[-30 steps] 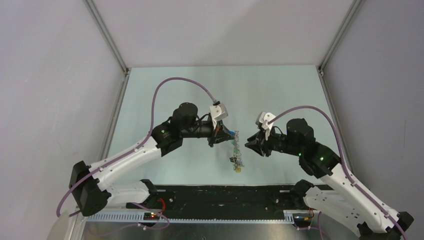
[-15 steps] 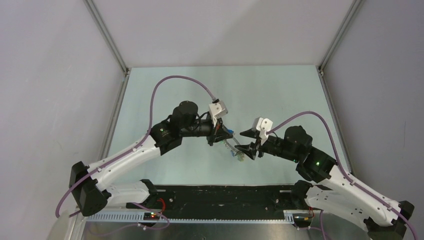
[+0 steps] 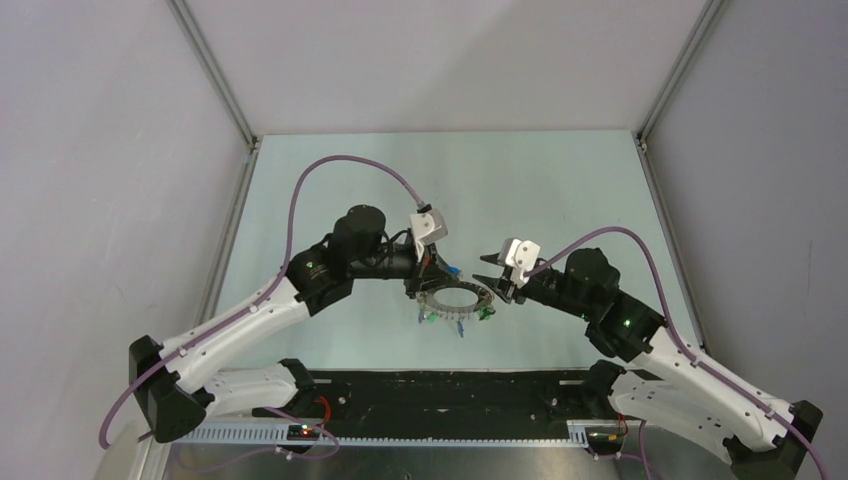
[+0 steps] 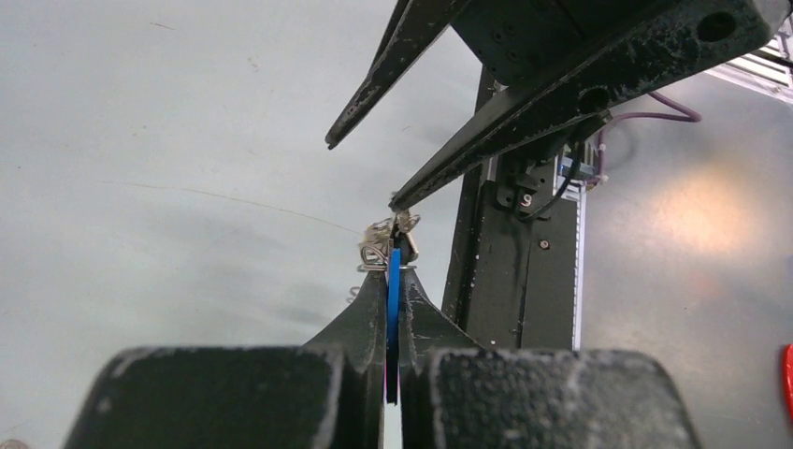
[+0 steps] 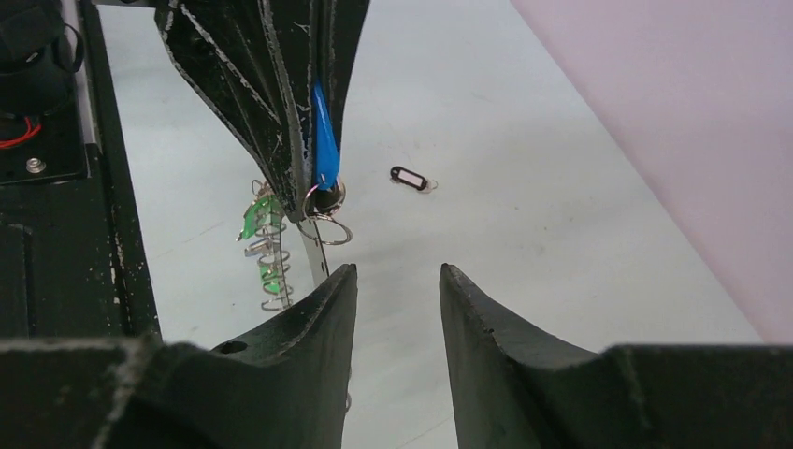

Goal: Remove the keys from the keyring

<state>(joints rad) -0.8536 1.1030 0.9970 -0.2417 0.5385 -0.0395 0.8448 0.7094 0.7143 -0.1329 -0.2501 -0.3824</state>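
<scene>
One blue key (image 5: 323, 150) sits pinched in the left gripper (image 3: 428, 284); the keyring (image 3: 455, 299), dangling a second ago, now hangs level above the counter (image 3: 540, 180), half-open right gripper (image 3: 492, 283) beside it. One black tag already lies loose.

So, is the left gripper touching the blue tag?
Touching. The left wrist view shows the left gripper shut on the blue tag, no gap either side.

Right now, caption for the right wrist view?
Left gripper jaws clamp a blue tag, keyring hanging beneath; right gripper jaws open in foreground.
</scene>
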